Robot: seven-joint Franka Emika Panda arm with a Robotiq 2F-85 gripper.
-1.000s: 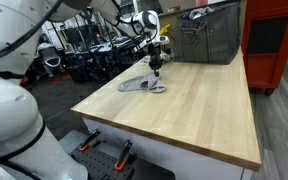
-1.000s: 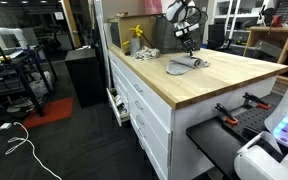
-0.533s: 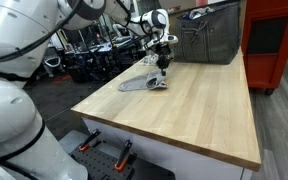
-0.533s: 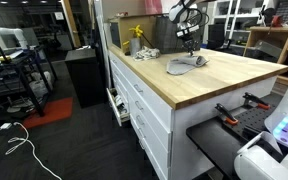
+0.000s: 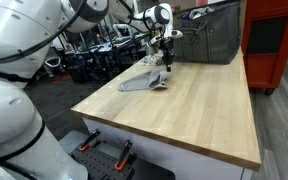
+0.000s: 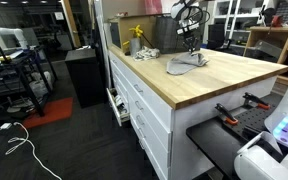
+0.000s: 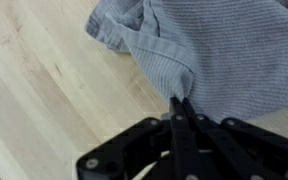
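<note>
- Gripper (image 7: 180, 100) clamped shut on a fold of the cloth (image 7: 224, 50).
- In the wrist view, black fingers (image 7: 189, 125) pressed together, with a ridge of grey fabric pinched at their tips.
- Cloth grey and finely ribbed, crumpled, filling the upper right of the wrist view, one edge curled over at its upper left.
- Drawn up into a narrow peak where pinched; elsewhere spread on the table (image 7: 44, 90).
- Table of pale wood, its grain running slantwise under the cloth.
- In an exterior view, gripper (image 5: 167, 63) pointing down at the right end of the cloth (image 5: 142, 83), low over the table (image 5: 194, 115).
- Cloth there a flat grey heap on the far part of the table, near the left edge, rising slightly toward the gripper.
- Behind it, near the cloth but apart from it, a grey bin (image 5: 209, 38) on the far end of the table.
- Beyond the table's right side, a red cabinet (image 5: 274, 40).
- In an exterior view from the robot's other side, gripper (image 6: 191, 52) just above the cloth (image 6: 186, 66), again on the far part of the table (image 6: 229, 80).
- White drawers (image 6: 134, 100) below the table's near side.
- Whether any of the lifted fold hangs clear of the wood: too small to tell in the exterior views.
</note>
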